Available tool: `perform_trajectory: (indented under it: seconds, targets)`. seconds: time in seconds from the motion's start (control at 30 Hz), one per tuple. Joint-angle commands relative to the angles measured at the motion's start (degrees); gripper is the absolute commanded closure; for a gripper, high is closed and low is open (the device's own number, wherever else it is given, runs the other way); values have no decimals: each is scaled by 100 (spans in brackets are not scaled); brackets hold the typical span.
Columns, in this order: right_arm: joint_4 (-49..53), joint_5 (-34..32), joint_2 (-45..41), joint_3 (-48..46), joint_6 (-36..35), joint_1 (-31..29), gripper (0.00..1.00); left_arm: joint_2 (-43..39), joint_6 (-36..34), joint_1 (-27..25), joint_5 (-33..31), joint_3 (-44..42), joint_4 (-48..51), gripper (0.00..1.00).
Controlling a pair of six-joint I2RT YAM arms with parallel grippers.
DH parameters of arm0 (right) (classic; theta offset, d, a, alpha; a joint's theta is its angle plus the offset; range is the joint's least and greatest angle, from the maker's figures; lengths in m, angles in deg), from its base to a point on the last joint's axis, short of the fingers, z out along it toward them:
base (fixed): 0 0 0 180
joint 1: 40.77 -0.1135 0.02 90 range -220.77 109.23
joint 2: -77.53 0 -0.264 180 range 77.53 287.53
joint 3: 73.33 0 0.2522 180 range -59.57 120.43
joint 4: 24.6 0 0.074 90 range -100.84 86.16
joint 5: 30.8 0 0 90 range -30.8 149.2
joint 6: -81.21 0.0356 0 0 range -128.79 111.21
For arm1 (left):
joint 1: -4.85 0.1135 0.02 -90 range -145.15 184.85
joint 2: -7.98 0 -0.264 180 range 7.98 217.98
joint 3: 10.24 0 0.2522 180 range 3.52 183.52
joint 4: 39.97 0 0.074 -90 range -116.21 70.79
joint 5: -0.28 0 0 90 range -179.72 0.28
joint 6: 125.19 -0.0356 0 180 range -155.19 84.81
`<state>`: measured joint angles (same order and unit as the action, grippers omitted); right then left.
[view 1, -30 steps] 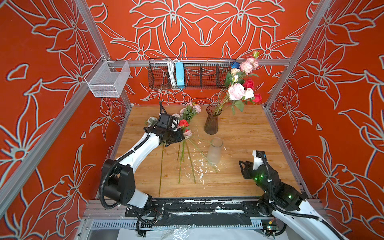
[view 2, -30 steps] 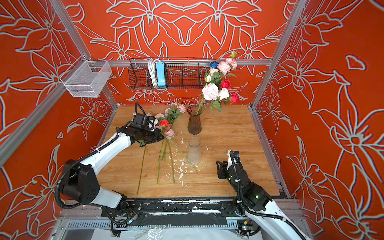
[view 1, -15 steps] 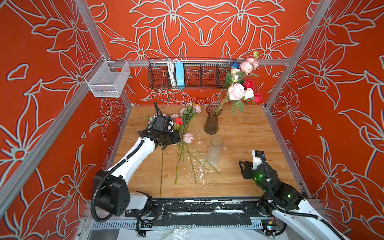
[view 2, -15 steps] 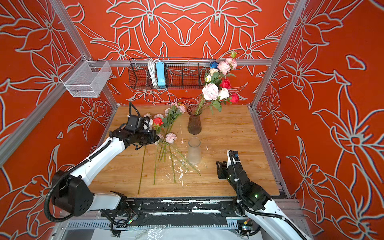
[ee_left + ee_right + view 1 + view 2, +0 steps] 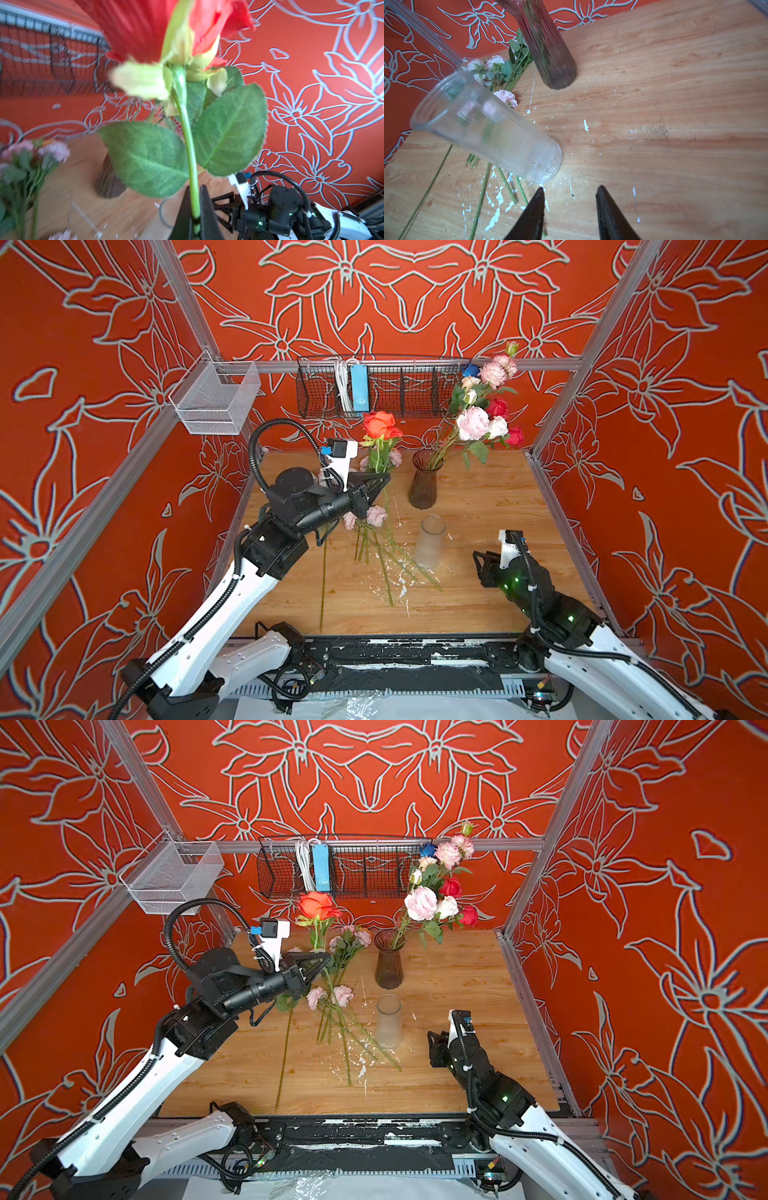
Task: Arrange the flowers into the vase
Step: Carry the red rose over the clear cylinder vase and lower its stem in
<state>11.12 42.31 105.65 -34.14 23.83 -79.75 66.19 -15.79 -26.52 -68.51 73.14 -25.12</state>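
Orange walls with pale flower outlines enclose a wooden table. We note two vases near its middle: a dark vase on the far side and a clear vase just nearer, both upright and apart. A bunch of pink, white, red and blue flowers stands in the dark vase, leaning toward the far right corner.

We find the left gripper raised over the table, left of the dark vase. In the left wrist view its jaws are clamped on the green stem of an orange rose, just below two leaves. In both top views the rose stands upright, with its bloom above the gripper. We cannot tell whether the stem's lower end touches the table.

Loose flowers lie on the table under that gripper. Their pink blooms are toward the far side and their stems point near, some running past the clear vase's base. One long stem lies apart on the left.

We find the right gripper low at the near right, jaws apart and holding nothing, near the clear vase's base but apart from it. White flecks mark the wood there.

A wire basket hangs on the far wall and a mesh basket on the left wall.
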Motion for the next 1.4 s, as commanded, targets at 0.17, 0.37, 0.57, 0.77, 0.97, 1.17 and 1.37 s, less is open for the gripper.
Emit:
perform_trajectory:
  seconds: [0.17, 0.37, 0.57, 0.77, 0.97, 1.17, 1.37]
  targets:
    - [-1012, -1001, 535, 461, -478, 38, 54, 738, -283, -514, -499, 269, -2151, 100]
    - [-1011, -1017, 706, 402, -656, 118, 54, 1233, -88, -545, -543, 306, -2265, 100]
    - [-1034, -966, 497, 192, -652, 210, 54, 1564, 56, -593, -570, 137, -2173, 100]
    - [-1286, -878, 527, -132, -538, 282, 54, 2046, 153, -813, -575, -95, -2269, 100]
    - [-1544, -960, 737, -372, -382, 355, 52, 2422, 344, -897, -398, -493, -2529, 100]
    - [-1676, -975, 742, -484, -349, 357, 52, 2529, 284, -897, -420, -569, -2121, 70]
    - [-1879, -446, 580, -536, -526, 360, 50, 2097, 176, -897, -660, -480, -1212, 33]
